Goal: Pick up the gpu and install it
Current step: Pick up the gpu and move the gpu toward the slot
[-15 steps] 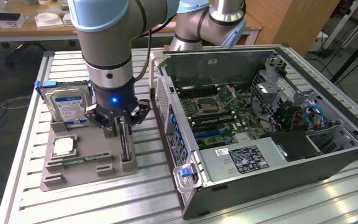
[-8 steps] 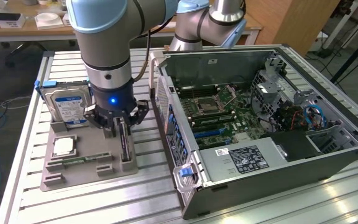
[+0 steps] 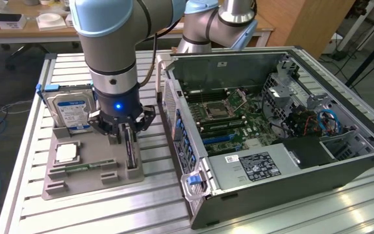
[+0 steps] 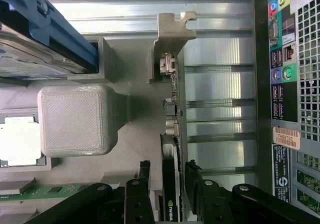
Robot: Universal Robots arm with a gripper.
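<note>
The grey-and-blue robot arm [image 3: 112,48] reaches straight down over a grey plastic holder tray [image 3: 83,183]. Its black pincer [image 3: 123,134] is spread open, one finger on each side of the thin dark gpu [image 3: 131,151], which stands on edge in a tray slot with its silver bracket at the end away from the fingers. Also in the tray are an upright blue-labelled silver hard drive [image 3: 70,109] and a flat square silver processor chip [image 3: 66,153]. An open black computer case [image 3: 343,165] lies just beside, at the exterior view's right, on the slatted aluminium table [image 3: 109,209]. Wooden desks stand behind.
</note>
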